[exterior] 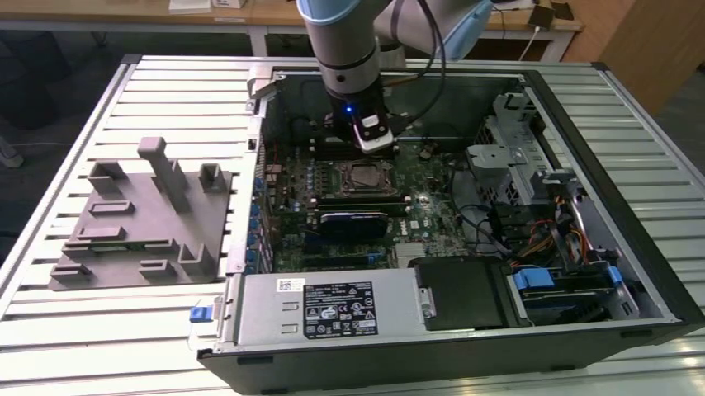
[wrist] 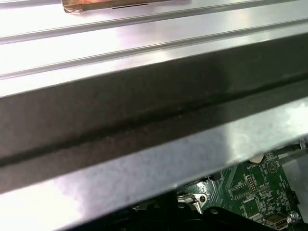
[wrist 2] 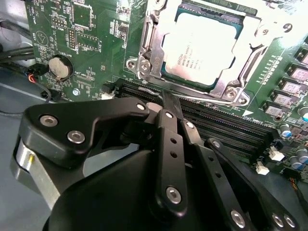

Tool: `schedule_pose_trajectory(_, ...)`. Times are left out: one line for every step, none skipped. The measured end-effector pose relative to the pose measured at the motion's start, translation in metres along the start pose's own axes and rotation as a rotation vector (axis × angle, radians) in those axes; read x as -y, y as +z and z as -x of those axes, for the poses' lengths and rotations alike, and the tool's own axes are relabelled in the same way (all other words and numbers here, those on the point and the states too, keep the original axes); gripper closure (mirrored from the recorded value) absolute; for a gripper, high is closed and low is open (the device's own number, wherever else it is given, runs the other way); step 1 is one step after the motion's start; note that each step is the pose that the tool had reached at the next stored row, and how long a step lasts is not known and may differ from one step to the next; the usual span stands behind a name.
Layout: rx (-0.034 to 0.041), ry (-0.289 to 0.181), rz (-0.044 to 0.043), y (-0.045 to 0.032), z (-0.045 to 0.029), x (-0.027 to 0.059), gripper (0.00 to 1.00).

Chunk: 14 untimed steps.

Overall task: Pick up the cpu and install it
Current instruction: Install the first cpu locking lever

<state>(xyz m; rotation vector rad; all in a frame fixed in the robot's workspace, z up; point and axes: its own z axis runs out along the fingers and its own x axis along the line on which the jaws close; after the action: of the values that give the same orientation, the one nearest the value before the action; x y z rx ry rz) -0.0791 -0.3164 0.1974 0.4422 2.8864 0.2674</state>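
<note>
Second wrist view: gripper (wrist 2: 169, 98) fingers pressed together, tips meeting in one black blade, holding nothing. One cpu (wrist 2: 199, 45) sits in socket just beyond fingertips, silver top showing, metal frame (wrist 2: 144, 60) around it. One coin battery (wrist 2: 60, 67) off to side of fingers on motherboard (wrist 2: 82, 29). Judgement: seating looks done; good practice now is keeping tips clear of chip, no sideways drag across frame. Exterior view: one arm (exterior: 347, 49) above one open computer case (exterior: 551, 91), one grey fixture (exterior: 144, 219) well apart from fingers.

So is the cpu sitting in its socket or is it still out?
In. The cpu lies flat inside the socket's metal frame on the motherboard, apart from the gripper, which holds nothing.
</note>
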Motion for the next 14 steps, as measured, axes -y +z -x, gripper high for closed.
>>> schedule_pose_trajectory(0.0005,0.0,-0.0013,0.0003,-0.0003,0.0001,0.89)
schedule_pose_trajectory(0.0008,0.0,-0.0021,0.0004,-0.0005,0.0002,0.89)
schedule_pose_trajectory(0.001,-0.001,-0.0031,0.0006,-0.0008,0.0003,0.89)
schedule_pose_trajectory(0.0013,-0.001,-0.004,0.0007,-0.0008,0.0003,0.89)
schedule_pose_trajectory(0.0014,-0.001,-0.0048,0.0009,-0.0009,0.0004,0.89)
schedule_pose_trajectory(0.0016,-0.001,-0.0054,0.0011,-0.001,0.0005,0.89)
schedule_pose_trajectory(0.0019,-0.001,-0.0058,0.0013,-0.0011,0.0005,0.89)
schedule_pose_trajectory(0.002,-0.001,-0.0064,0.0015,-0.0011,0.0006,0.89)
schedule_pose_trajectory(0.0021,-0.002,-0.0069,0.0017,-0.0011,0.0006,0.89)
schedule_pose_trajectory(0.0023,-0.002,-0.0075,0.002,-0.0012,0.0007,0.89)
schedule_pose_trajectory(0.0024,-0.002,-0.0079,0.0022,-0.0012,0.0008,0.89)
schedule_pose_trajectory(0.0025,-0.002,-0.0083,0.0024,-0.0012,0.0009,0.89)
schedule_pose_trajectory(0.0027,-0.002,-0.0086,0.0026,-0.0013,0.001,0.89)
schedule_pose_trajectory(0.0028,-0.002,-0.0091,0.0027,-0.0013,0.0011,0.89)
